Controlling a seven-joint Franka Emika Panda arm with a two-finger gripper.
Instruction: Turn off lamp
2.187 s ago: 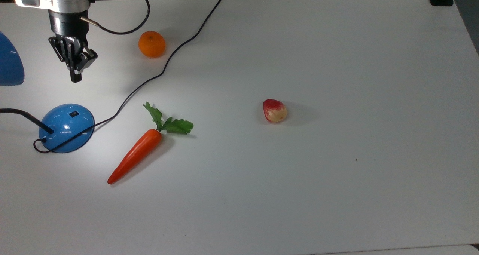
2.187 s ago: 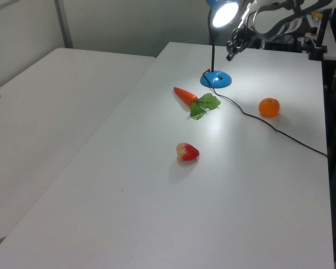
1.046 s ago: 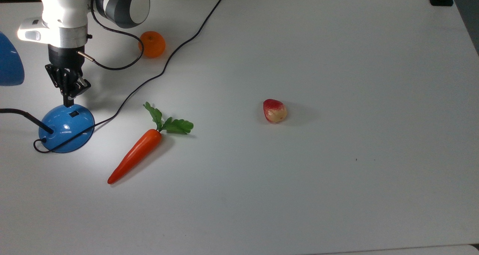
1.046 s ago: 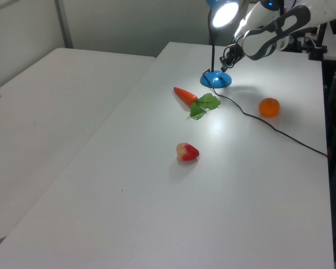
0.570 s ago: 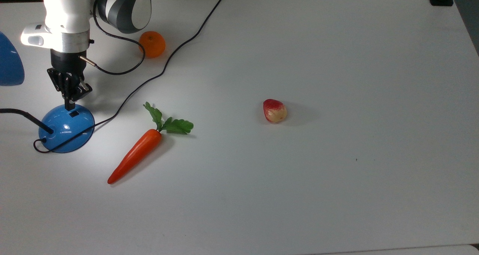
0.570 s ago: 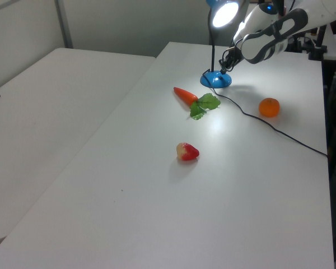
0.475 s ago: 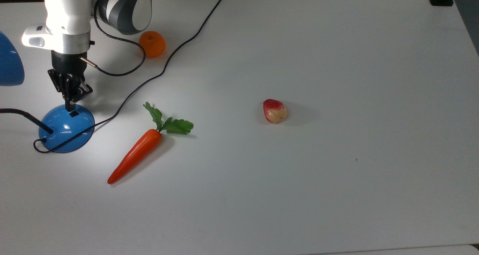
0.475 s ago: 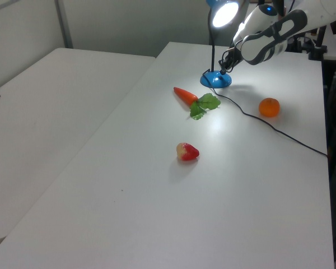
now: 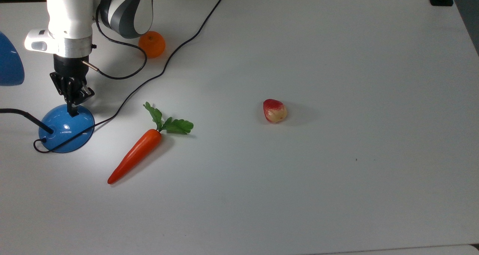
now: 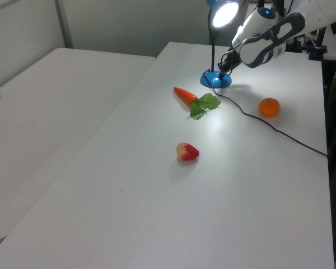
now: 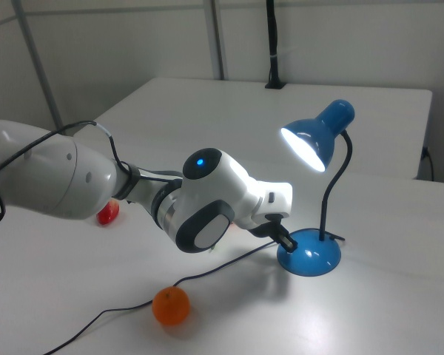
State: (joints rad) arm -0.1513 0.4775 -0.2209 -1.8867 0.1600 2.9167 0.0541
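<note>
on lamp (image 9: pixel 66 129) base | end effector (image 9: pixel 73 111) tip covers the switch | bulb lit

White table (image 9: pixel 336 42) with blue lamp (image 9: pixel 66 129), carrot (image 9: pixel 136 154), orange (image 9: pixel 152 44), strawberry (image 9: pixel 274 111).

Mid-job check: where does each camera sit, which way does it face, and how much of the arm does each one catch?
Top view: above the table, looking steeply down; forearm and gripper on the lamp base.
Left view: raised, beyond the strawberry end, looking along the table toward the lit lamp; arm at far end.
Right view: raised, by the orange, facing the lamp; arm fills the right view's left.
All three share lamp, gripper, orange.
</note>
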